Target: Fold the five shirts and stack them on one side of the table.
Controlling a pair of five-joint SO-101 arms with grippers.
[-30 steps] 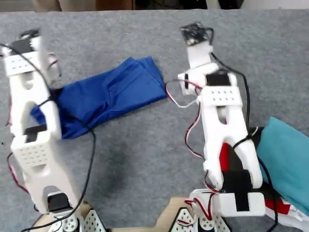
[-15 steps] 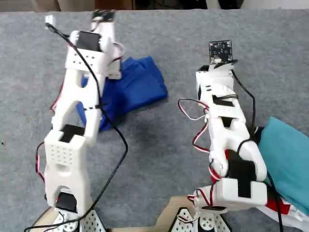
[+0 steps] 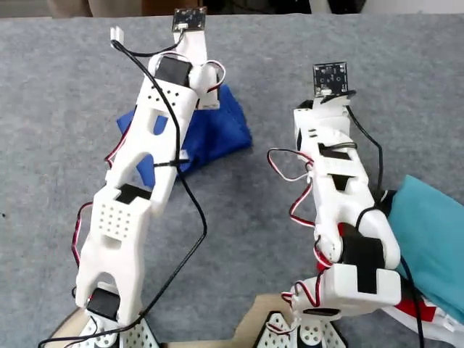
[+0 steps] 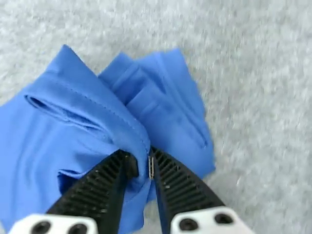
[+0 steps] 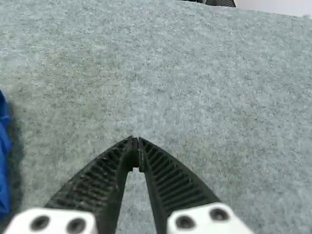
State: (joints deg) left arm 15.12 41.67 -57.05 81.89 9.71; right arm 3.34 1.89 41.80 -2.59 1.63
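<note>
A blue shirt (image 3: pixel 221 130) lies bunched on the grey felt table (image 3: pixel 406 87), left of centre towards the far side. My left arm (image 3: pixel 156 145) stretches across it. In the left wrist view my left gripper (image 4: pixel 141 163) is shut on a raised fold of the blue shirt (image 4: pixel 161 112), with the rest of the cloth doubled beneath. My right arm (image 3: pixel 341 181) stands to the right of the shirt. My right gripper (image 5: pixel 136 142) is shut on nothing above bare felt, and the shirt's edge (image 5: pixel 2 141) shows off to one side.
A teal shirt (image 3: pixel 431 232) lies at the table's right edge on top of a red and white cloth (image 3: pixel 420 315). Bare felt runs along the far side and between the two arms. The arm bases stand at the near edge.
My left arm has swung from the table's left side across to the right, carrying the shirt's left part over the rest. The right arm drew back from the shirt, then held still.
</note>
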